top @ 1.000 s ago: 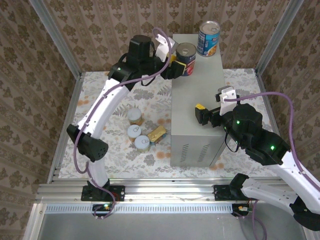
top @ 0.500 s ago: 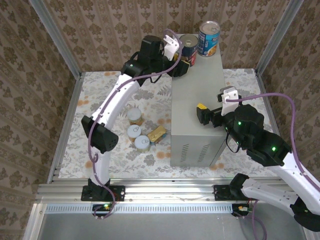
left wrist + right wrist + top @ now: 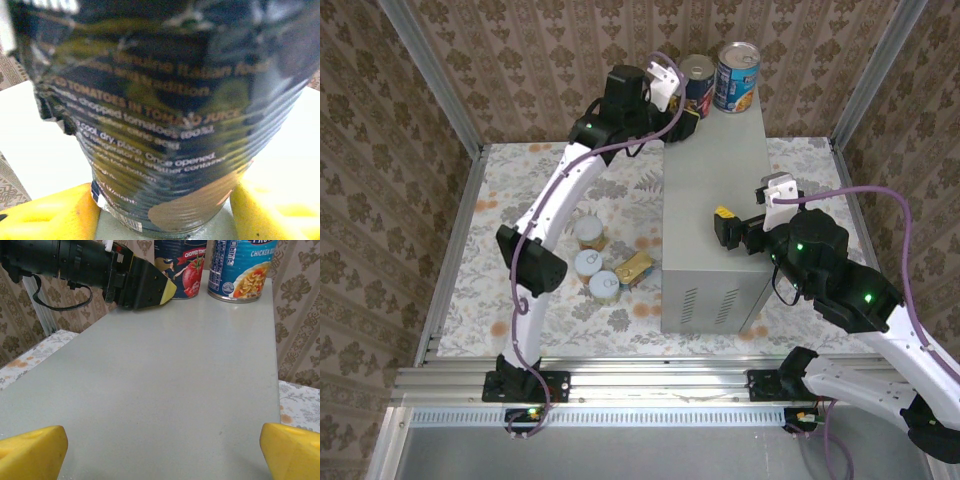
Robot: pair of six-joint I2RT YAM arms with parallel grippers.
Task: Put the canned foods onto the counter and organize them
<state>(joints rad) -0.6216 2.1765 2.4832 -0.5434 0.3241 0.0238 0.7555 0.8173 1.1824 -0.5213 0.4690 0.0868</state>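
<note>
two cans up on the counter, four tins down on the floor

the counter (image 3: pixel 710 200) stood upright in the middle of the floral floor (image 3: pixel 520 190), with its vent slots on the near face. my left arm (image 3: pixel 555 200) reached long over the floor to the counter's far left corner. my right arm (image 3: pixel 840 280) was bent near the counter's right side.

my right gripper (image 3: pixel 723 228) hung over the near part of the counter top. its jaws were spread wide with nothing between them, and in the right wrist view its yellow fingertips (image 3: pixel 30 452) sat at either side above bare grey metal.

my left gripper (image 3: pixel 688 104) was clenched on the tomato can (image 3: pixel 697 78). in the left wrist view the yellow pads (image 3: pixel 50 217) pressed on both sides of the can's base. that can stood upright at the far end of the counter top. the blue soup can (image 3: pixel 737 76) was just to its right, also upright. i could not tell whether the two touched.

three cans (image 3: pixel 587 263) stood lids up in a close cluster on the floor, left of the counter. the gold tin (image 3: pixel 634 266) lay flat just beside them, between the cluster and the counter's left wall.
</note>
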